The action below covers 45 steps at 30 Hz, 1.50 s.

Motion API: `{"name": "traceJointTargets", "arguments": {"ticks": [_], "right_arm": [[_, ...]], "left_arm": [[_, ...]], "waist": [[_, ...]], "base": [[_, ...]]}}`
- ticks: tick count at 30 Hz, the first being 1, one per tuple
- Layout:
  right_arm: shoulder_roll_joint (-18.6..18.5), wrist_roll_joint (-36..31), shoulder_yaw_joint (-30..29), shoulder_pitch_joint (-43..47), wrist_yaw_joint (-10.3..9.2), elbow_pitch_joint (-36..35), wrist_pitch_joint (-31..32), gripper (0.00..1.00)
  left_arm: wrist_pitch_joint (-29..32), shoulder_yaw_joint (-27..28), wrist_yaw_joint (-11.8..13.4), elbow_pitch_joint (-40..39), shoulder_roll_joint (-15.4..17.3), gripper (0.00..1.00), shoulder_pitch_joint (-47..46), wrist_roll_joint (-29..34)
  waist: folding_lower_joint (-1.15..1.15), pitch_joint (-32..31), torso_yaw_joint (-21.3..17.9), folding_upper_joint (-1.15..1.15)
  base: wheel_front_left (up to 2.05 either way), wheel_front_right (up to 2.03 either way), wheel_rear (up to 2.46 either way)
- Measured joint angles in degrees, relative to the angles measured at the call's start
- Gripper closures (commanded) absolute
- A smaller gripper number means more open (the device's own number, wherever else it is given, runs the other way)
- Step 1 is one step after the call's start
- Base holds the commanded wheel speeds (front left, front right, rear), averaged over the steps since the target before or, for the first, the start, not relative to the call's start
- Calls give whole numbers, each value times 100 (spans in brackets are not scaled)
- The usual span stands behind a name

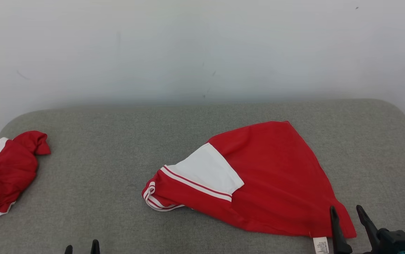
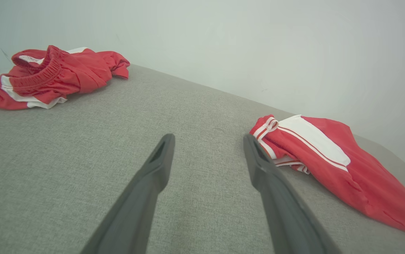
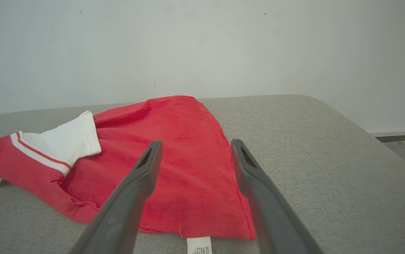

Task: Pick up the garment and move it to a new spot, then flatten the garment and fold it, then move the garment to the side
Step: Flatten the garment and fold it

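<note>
At the far left of the grey padded surface (image 1: 117,141), a crumpled pile of red cloth (image 1: 5,173) with white stripes lies partly past the picture edge; in the left wrist view it appears to be a pair of shorts with an elastic waistband, though the bunching makes this uncertain. The left gripper (image 1: 81,248) shows at the lower left. Its two dark fingers are spread wide apart with nothing between them, above bare surface. It is well apart from the crumpled pile and from the striped hem (image 1: 153,197) of the garment (image 1: 276,176). The garment lies right of centre, spread mostly flat. It is red with a white panel (image 1: 207,169) on its left part, and that end is folded over at the hem. A white label (image 1: 320,245) hangs from the garment's near edge. Just beside the label, the right gripper (image 1: 346,210) stands over the near right corner of the garment. Its fingers are spread wide and hold nothing.
</note>
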Motion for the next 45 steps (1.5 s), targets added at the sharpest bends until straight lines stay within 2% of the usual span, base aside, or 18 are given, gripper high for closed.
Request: {"name": "traceJointTargets", "arguments": {"ticks": [4, 6, 8, 12, 16, 22, 28, 33, 45], "right_arm": [[16, 11, 14, -16, 0, -2, 4, 0], [31, 13, 21, -26, 0, -9, 4, 0], [43, 23, 53, -62, 0, -33, 0, 0], [44, 60, 178, -129, 0, -68, 4, 0], [-3, 112, 333, -323, 0, -142, 33, 0], [1, 154, 605, -586, 0, -104, 1, 0], [15, 247, 900, -842, 0, 25, -64, 0], [37, 294, 975, -954, 0, 90, -145, 0], [66, 379, 1112, -1161, 0, 281, -308, 0]], "left_arm": [[4, -115, -2, 87, 0, 0, -194, 40], [222, -219, -25, 190, 15, 0, -476, 58], [670, -294, -30, 380, 13, 0, -859, -35], [1588, -387, 116, 855, 21, 0, -1762, -241], [2606, -617, 226, 1446, 67, 0, -3017, -247], [3230, -899, 141, 2176, 180, 0, -4142, -215], [3586, -1114, 8, 2761, 255, 0, -4834, -281], [3806, -1216, -4, 3062, 316, 0, -5127, -402], [3668, -1518, -51, 3637, 577, 0, -5688, -332]], "waist": [[0, 45, -11, 0], [0, 89, -17, 0], [0, 147, -28, 0], [1, 288, -87, 0], [1, 554, -217, 1], [2, 884, -506, 1], [2, 1169, -894, 1], [2, 1359, -1145, 1], [1, 1845, -1742, 1]], "base": [[0, 0, 0], [0, 0, 0], [0, 0, 0], [0, 0, 0], [0, 0, 0], [0, 0, 0], [0, 0, 0], [0, 0, 0], [0, 0, 0]]}}
